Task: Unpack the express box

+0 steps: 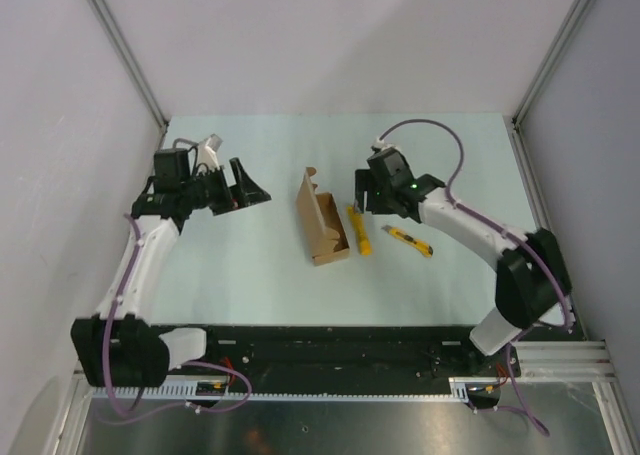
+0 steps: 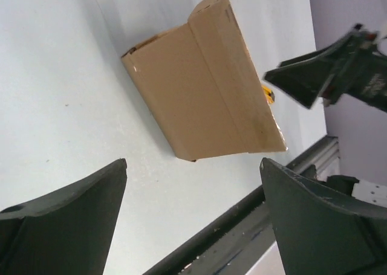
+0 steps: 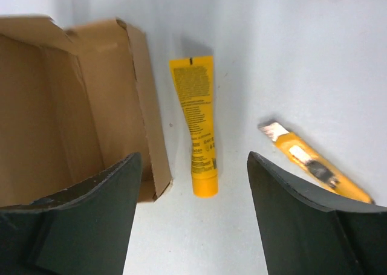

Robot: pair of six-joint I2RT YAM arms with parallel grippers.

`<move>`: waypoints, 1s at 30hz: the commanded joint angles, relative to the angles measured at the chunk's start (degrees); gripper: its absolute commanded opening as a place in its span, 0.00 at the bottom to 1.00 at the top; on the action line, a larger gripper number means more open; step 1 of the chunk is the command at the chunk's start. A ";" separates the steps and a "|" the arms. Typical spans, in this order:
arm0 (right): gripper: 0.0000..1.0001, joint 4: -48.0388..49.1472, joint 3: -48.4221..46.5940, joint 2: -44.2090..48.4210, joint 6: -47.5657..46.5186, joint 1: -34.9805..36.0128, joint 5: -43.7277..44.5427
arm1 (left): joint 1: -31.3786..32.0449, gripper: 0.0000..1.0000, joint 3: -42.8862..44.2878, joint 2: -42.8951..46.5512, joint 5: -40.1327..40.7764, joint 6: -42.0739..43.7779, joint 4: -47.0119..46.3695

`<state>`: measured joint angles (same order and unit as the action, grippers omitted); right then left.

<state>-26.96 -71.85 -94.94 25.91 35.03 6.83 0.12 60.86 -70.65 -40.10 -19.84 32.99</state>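
The express box [image 1: 322, 220], a brown cardboard carton, lies in the middle of the table with its top open and a flap standing up along the left side. In the right wrist view its bare inside [image 3: 66, 112] shows. Beside it on the right lies a yellow tube [image 1: 358, 231] [image 3: 196, 127]. My left gripper [image 1: 255, 190] [image 2: 193, 161] is open to the left of the box [image 2: 205, 87], apart from it and holding nothing. My right gripper [image 1: 365, 200] [image 3: 194, 155] is open just right of the box, above the tube, with nothing between its fingers.
A yellow-and-black utility knife [image 1: 410, 241] [image 3: 314, 166] lies right of the tube. The black front rail [image 1: 330, 345] runs along the near edge. Pale walls and metal posts [image 1: 125, 50] close in the table's left, back and right.
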 commanded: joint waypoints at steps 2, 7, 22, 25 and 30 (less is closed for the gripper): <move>0.78 -5.12 0.75 14.21 1.16 -0.48 14.31 | 0.06 0.99 -1.00 13.14 9.23 2.17 -0.56; 0.82 -6.17 4.79 26.89 2.74 -0.57 27.32 | 0.06 1.00 -5.05 23.44 22.24 -1.52 -0.56; 1.00 -25.59 7.43 51.16 13.54 -0.57 38.70 | 0.06 1.00 -4.52 32.51 29.73 -5.31 3.31; 1.00 -27.35 7.52 52.39 14.78 -0.57 38.96 | 0.06 1.00 -4.08 32.16 29.55 -4.95 3.31; 1.00 -28.76 7.87 52.40 15.92 -0.57 38.78 | 0.06 1.00 -3.12 30.93 29.55 -4.07 3.39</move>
<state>-53.34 -64.49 -42.57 38.94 34.50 43.27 0.14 55.88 -38.81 -10.70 -24.03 36.69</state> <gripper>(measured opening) 0.994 0.996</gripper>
